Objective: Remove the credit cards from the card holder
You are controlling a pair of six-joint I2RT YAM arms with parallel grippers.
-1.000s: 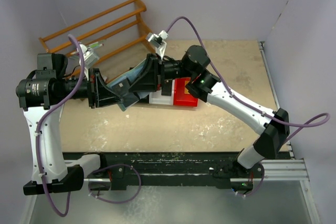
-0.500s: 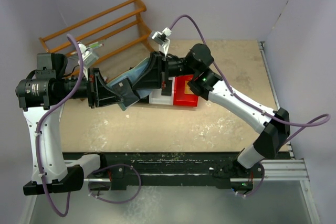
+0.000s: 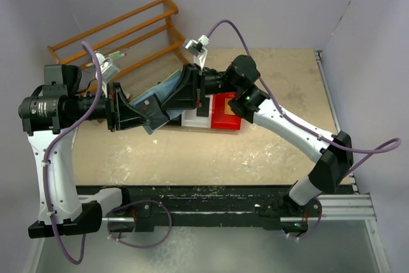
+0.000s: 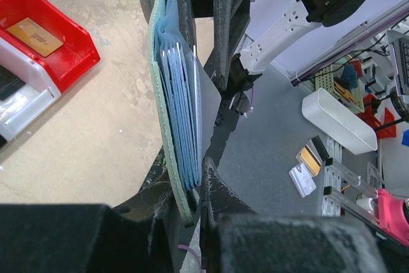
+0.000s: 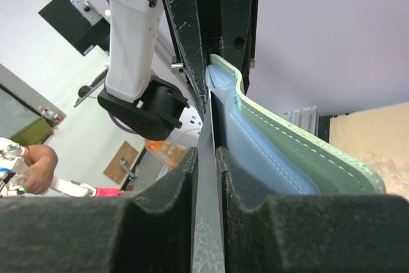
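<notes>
The right gripper (image 5: 206,158) is pinching a thin dark charcoal credit card (image 5: 206,234) edge-on between its pads. Over the last second it has been drifting slightly up and away from the left gripper (image 4: 195,190), its wrist swinging a little with it. The left gripper is staying clamped on the small grey-green card holder (image 4: 167,126) with the paler teal lining. It is gripping the holder by the edge nearest its own wrist and holding it in the air between the two arms.

From the left wrist view the charcoal card is standing just beside the teal pockets, its far end running up between the right gripper's fingers. Whether it is already clear of its slot I cannot tell. The shift is small, so I am reading this as the pull just getting under way, not finishing.

Below and behind the right gripper, an orange-gold credit card (image 4: 35,35) is already lying in the red plastic bin (image 4: 77,62), so at least one card is out. Whether further cards are sitting in the pockets is not showing.
</notes>
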